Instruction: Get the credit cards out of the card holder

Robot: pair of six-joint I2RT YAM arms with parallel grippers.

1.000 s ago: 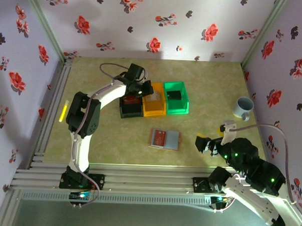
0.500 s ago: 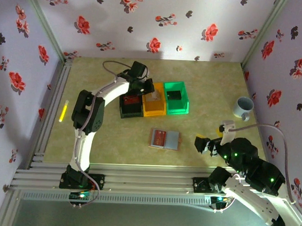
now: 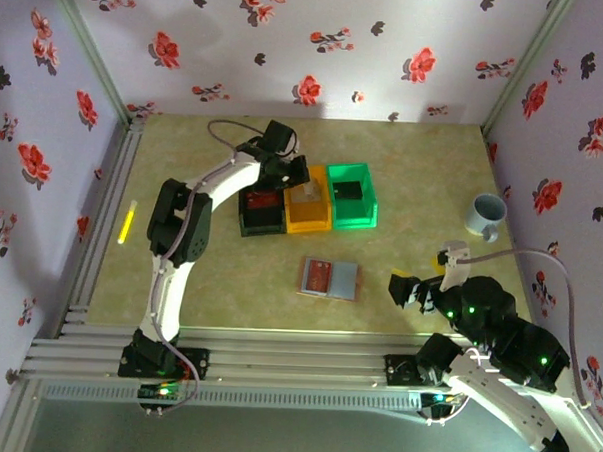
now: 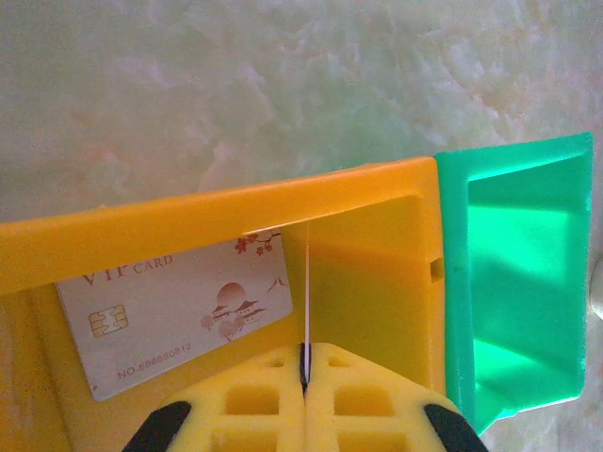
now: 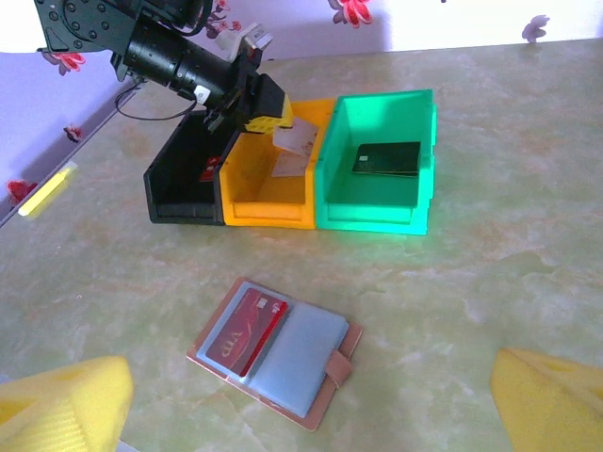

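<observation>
Robot test cell in a lab, not a lived-in room. Table (image 3: 414, 171) with a marble-look top was boxed in on 3 sides by flat panels (image 3: 319, 47) papered with red flowers, joined by bare metal corner posts (image 3: 94, 52). Slotted aluminium rails (image 3: 296, 361) ran along the near edge, with 2 arms, left (image 3: 176, 241) and right (image 3: 506, 345), bolted to them; a loose cable (image 3: 569, 298) looped off the right one. Props were staged on the top: 3 plastic bins (image 3: 308, 211) in a row, a mug (image 3: 487, 214) far right, an open card holder (image 3: 329, 278).
</observation>
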